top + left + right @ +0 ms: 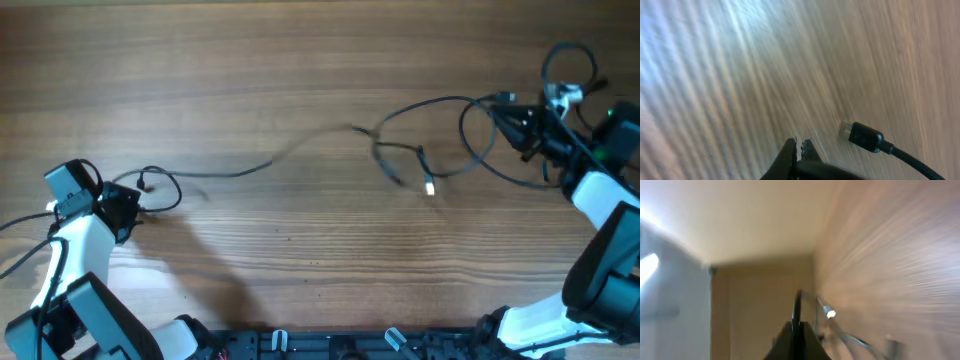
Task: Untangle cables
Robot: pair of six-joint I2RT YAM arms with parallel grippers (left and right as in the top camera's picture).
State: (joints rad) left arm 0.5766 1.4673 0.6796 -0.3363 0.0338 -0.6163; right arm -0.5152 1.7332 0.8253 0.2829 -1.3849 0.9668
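The cables (398,147) lie stretched across the wooden worktop (300,60) from far right to near left. On the right they make several overlapping loops with a small tangle at the middle, and a pale-tipped plug (429,187) rests just near of that tangle. From there a single thin strand runs left and ends in a small loop beside the left claw (128,207).

In the left wrist view the left claw (800,145) is clenched, tips pressed together; whether a strand is pinched between them cannot be seen. A black plug (866,136) lies on the wood just right of the tips, apart from them.

The right claw (505,118) sits at the far right among the loops. Its wrist view (badly blurred) shows the right claw (797,327) closed around a thin dark strand rising from between its tips.
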